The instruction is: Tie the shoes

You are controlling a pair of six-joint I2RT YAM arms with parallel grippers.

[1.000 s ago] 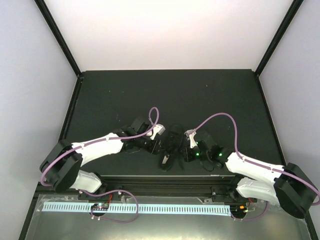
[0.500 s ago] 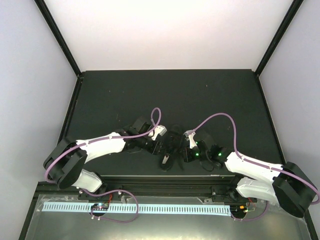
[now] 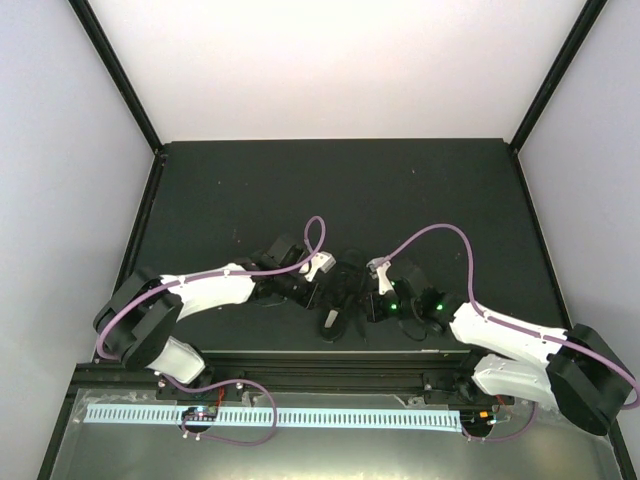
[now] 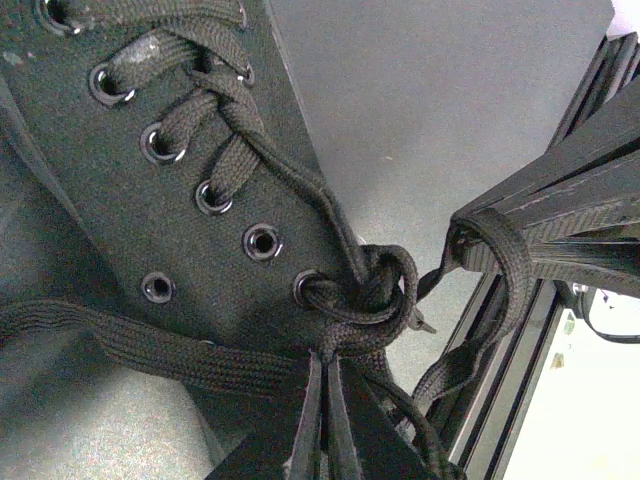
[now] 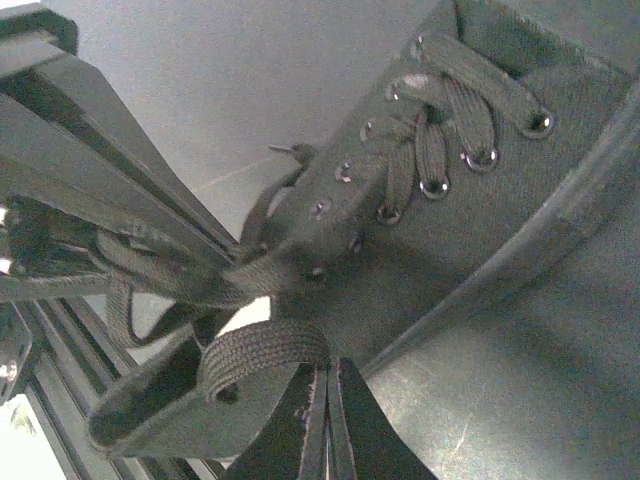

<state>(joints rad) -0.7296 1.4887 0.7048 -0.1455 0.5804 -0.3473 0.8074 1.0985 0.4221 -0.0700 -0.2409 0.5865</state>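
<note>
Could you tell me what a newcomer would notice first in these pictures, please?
The black shoe lies close to the near edge of the table. The left gripper is closed at the base of its lace knot. The right gripper, from the other side, pinches a flat lace loop.

A: Left arm (image 3: pixel 205 288): white shell link, black joints, big round black housing (image 3: pixel 130 325) at shoulder end. Right arm (image 3: pixel 505 335) same?
B: Yep, mirror copy. White + black, same round housing.
A: Cabling?
B: Purple cable (image 3: pixel 440 235) arcs off each arm, wrist to base. More purple coils by the mounts. Two green LEDs (image 3: pixel 395 307) on R arm nr wrist.
A: Wrists?
B: Small pale grey block (image 3: pixel 320 263) on top, both sides. Left gripper (image 4: pixel 324 400) & right gripper (image 5: pixel 326 400): matte black, wedge-shaped fingers (image 4: pixel 285 450).
</note>
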